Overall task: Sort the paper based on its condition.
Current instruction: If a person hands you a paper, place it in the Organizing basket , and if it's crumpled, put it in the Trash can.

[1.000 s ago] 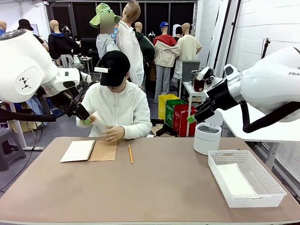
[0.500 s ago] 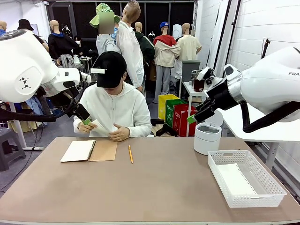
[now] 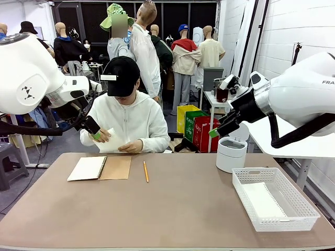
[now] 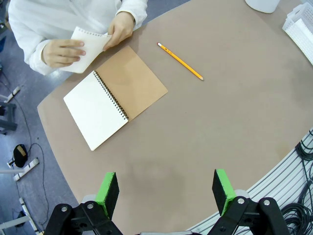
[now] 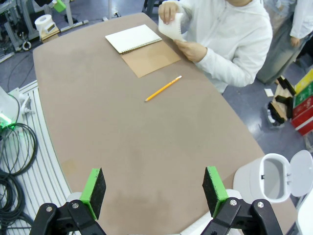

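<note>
The person at the far side holds a white sheet of paper (image 3: 111,141) in both hands, just past the table edge; it is the paper (image 4: 89,48) with punched holes along one edge, and the paper (image 5: 171,27) looks bent. Another flat sheet (image 3: 263,200) lies in the white basket (image 3: 246,201). My left gripper (image 3: 95,135) hangs high at the far left, close to the person's hand. Its jaws stand open with nothing between them (image 4: 165,190). My right gripper (image 3: 214,132) is raised at the right, open and empty (image 5: 153,188).
An open spiral notebook (image 3: 99,168) with a brown cover lies at the far left, a yellow pencil (image 3: 146,171) beside it. A white lidded bin (image 3: 231,153) stands at the far right behind the basket.
The person's hands are still near the table edge, with the paper now spread between them. Neither arm has moved.
</note>
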